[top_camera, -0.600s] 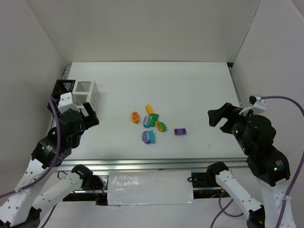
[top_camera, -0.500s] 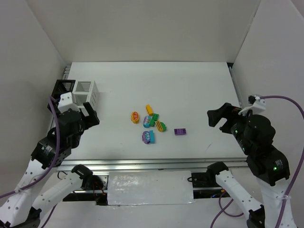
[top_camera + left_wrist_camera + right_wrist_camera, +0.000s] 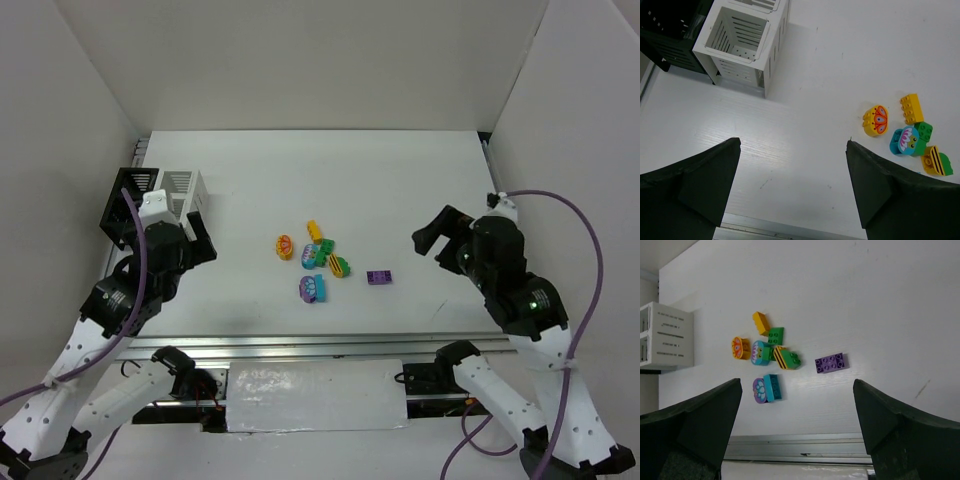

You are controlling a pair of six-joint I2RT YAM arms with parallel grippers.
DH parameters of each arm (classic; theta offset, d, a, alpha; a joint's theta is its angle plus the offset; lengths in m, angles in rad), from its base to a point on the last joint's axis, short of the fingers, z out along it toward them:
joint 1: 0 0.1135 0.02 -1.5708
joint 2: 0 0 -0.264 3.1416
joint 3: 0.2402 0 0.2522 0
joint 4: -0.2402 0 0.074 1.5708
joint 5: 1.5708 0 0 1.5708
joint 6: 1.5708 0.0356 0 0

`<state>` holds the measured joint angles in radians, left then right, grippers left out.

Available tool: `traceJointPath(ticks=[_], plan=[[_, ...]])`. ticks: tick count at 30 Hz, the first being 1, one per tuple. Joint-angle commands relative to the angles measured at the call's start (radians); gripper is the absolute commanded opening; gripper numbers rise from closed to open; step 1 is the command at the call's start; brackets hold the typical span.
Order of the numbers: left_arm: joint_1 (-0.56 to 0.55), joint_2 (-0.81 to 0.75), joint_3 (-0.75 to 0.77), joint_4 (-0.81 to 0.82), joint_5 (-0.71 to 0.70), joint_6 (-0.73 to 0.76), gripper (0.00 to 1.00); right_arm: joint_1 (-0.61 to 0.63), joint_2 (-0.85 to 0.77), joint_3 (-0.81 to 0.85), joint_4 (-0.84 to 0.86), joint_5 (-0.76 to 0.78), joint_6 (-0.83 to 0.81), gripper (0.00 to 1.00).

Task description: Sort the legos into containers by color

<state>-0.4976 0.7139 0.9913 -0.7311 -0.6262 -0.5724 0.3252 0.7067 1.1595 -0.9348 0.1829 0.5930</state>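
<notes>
**A:** Fingers first?

**B:** Both pairs are spread wide and pinch nothing. The left gripper [image 3: 793,145] hangs above the white tabletop [image 3: 805,65]. The right gripper [image 3: 797,385] looks down on the small studded plastic bricks [image 3: 313,262].

**A:** Where do they lie?

**B:** Clustered mid-table, with a purple brick [image 3: 830,362] apart on the right arm's side. The white slatted cube bin [image 3: 740,42] adjoins the black slatted bin [image 3: 670,35] at the far left.

**A:** Best opening?

**B:** Probably the lone purple one. Descend straight, straddle its short sides, and avoid nudging its neighbours. Both arms sit folded, wrists tilted inward.
</notes>
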Motion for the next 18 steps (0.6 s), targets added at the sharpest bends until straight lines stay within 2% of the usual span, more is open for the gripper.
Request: traceJointPath(ticks=[1, 6, 10, 13, 18], plan=[[0.016, 0.004, 0.0, 0.038, 0.022, 0.04, 1.0, 0.006, 0.002, -0.13, 0.099, -0.017, 0.183, 1.0], [0.021, -0.004, -0.011, 0.045, 0.039, 0.049, 1.0, 0.012, 0.15, -0.299, 0.252, 0.052, 0.257, 0.96], [0.024, -0.004, -0.013, 0.052, 0.056, 0.057, 1.0, 0.066, 0.36, -0.296, 0.278, 0.147, 0.303, 0.95], [0.025, 0.004, -0.014, 0.056, 0.072, 0.068, 0.99, 0.126, 0.46, -0.293, 0.287, 0.23, 0.381, 0.94], [0.03, 0.012, -0.019, 0.068, 0.123, 0.083, 0.99, 0.172, 0.569, -0.3, 0.295, 0.251, 0.576, 0.95]])
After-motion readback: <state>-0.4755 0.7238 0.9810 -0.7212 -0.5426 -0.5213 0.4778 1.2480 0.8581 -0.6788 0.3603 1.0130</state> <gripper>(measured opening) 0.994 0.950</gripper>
